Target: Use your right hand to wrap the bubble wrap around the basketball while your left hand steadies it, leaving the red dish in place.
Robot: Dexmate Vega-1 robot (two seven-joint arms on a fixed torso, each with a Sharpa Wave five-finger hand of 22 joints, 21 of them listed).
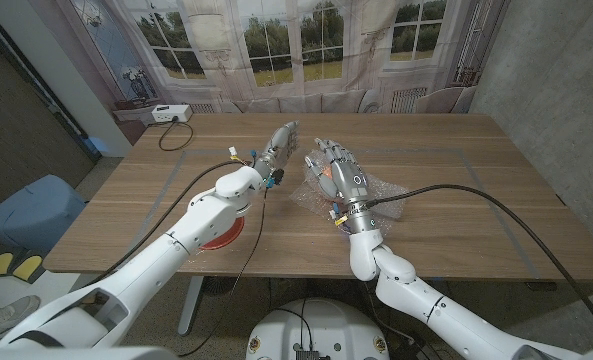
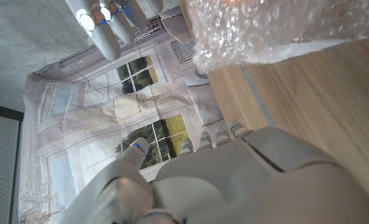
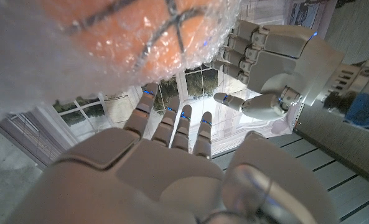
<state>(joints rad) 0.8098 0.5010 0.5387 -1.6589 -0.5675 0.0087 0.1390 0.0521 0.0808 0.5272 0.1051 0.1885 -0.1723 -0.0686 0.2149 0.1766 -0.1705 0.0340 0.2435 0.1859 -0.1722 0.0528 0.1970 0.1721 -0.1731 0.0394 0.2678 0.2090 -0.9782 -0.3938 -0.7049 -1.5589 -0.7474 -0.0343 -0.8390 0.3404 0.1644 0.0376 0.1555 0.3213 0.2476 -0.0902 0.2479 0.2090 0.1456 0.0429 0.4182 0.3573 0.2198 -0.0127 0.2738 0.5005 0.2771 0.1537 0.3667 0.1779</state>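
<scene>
Sitting at the frame's center on the desk, the basketball under crinkly, light, slippery bubble wrap is being flanked by the empty, spread left hand and right hand, so gripping a loose wrap edge looks wisest.

The left hand hovers near crumpled bubble wrap lying on the wooden table.
</scene>
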